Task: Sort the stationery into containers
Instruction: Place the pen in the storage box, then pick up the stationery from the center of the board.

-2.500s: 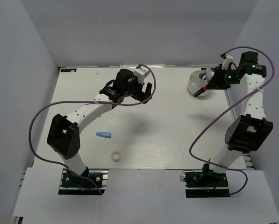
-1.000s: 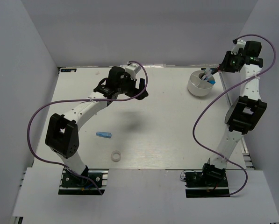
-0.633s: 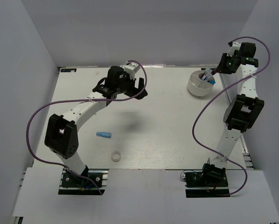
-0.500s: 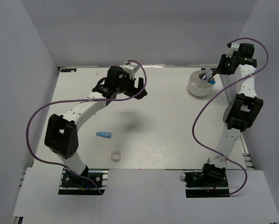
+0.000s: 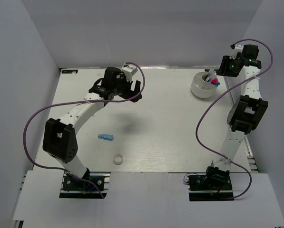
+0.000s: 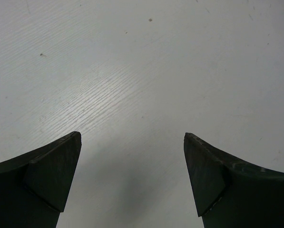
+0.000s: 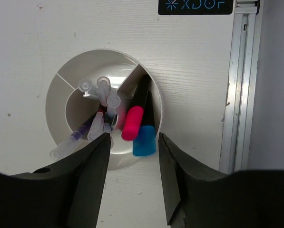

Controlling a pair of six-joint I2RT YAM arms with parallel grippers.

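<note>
Overhead, a white desk (image 5: pixel 170 133) is boxed in by grey walls at left, back and right. The white divided dish (image 5: pixel 198 88) sits upper right, close to the desk's right edge, and the wrist view shows a metal rail (image 7: pixel 237 85) just beside it. Inside, the pink-capped marker (image 7: pixel 132 122) and blue-capped marker (image 7: pixel 144 142) lean side by side at the right-hand wall. Clear-capped pens (image 7: pixel 95 127) crowd the middle, their colours hard to make out. The right end effector (image 7: pixel 132 137) hovers above the dish, fingers spread, empty. The left end effector (image 5: pixel 133 91) hangs at upper centre, spread wide over bare desk. The light-blue tube (image 5: pixel 105 137) and tape ring (image 5: pixel 117 158) lie apart in open room at lower left. A label (image 7: pixel 195 4) is cut off at the wrist view's top edge.
</note>
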